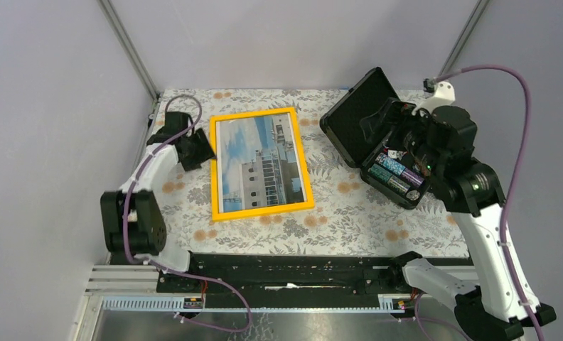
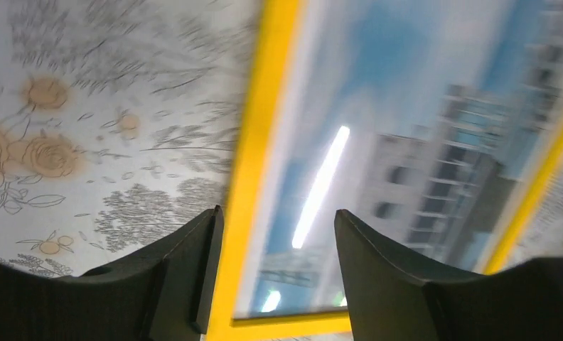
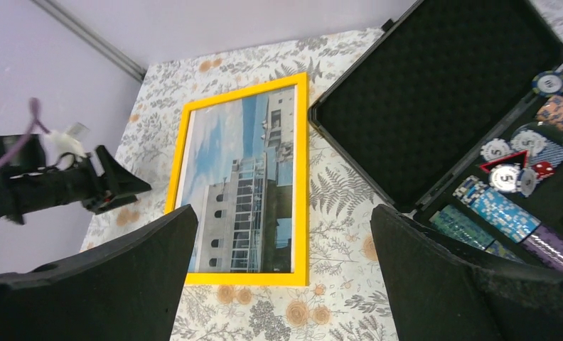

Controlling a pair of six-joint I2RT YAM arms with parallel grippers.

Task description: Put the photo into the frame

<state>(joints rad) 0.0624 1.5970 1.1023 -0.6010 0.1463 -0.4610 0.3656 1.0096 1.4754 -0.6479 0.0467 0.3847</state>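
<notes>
Evidently found photo seated flat inside frame; left pincer parted at frame's edge, gripping nothing; right pincer wide, parked clear.

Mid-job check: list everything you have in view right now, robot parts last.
photo: one, blue-and-white building print, inside the frame
frame: one, orange-yellow, flat on table, left of centre
case: one, black, open, table's right side
chips: several, mixed colours, in the case
table: one, floral cloth, under everything
left end effector: one, black, open, at frame's left edge
right end effector: one, black, open, above the case
</notes>
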